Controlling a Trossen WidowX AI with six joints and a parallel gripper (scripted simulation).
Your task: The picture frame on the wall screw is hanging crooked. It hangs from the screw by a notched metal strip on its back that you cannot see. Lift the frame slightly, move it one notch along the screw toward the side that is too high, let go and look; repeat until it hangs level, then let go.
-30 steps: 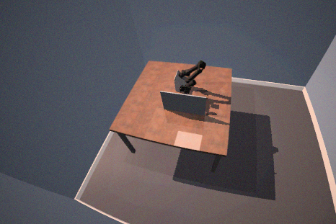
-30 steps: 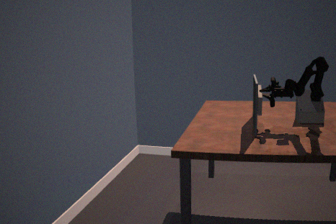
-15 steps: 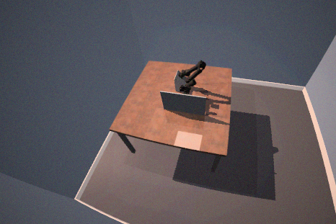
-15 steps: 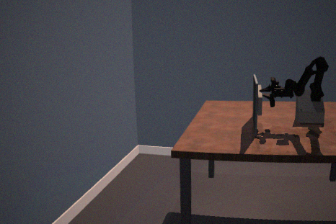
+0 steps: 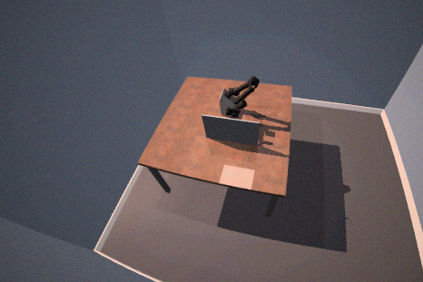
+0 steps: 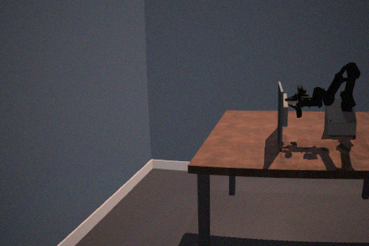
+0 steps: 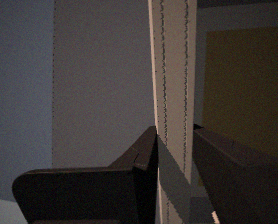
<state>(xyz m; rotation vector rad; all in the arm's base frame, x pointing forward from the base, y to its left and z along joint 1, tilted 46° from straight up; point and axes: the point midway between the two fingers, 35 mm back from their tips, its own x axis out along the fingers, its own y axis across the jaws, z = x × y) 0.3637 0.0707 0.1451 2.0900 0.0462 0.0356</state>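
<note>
The picture frame (image 6: pixel 285 119) (image 7: pixel 176 75) is pressed close to the front of the upright wall panel (image 5: pixel 231 131) (image 6: pixel 279 124). In the wrist view its pale side bar runs almost straight up and down, with the dark olive picture (image 7: pixel 240 95) to its right. My gripper (image 6: pixel 287 100) (image 7: pixel 171 131) is shut on this bar, one dark finger on each side, near the frame's top in the exterior view. In the top view the panel hides the frame. The screw and the notched strip are hidden. The frame's tilt cannot be told from these views.
The panel stands on the brown table (image 5: pixel 181 124) (image 6: pixel 237 128), between the arm and a pale square (image 5: pixel 237 176) near one table edge. The arm's grey base block (image 6: pixel 341 122) stands behind the gripper. Shadows of the arm and panel fall across the table.
</note>
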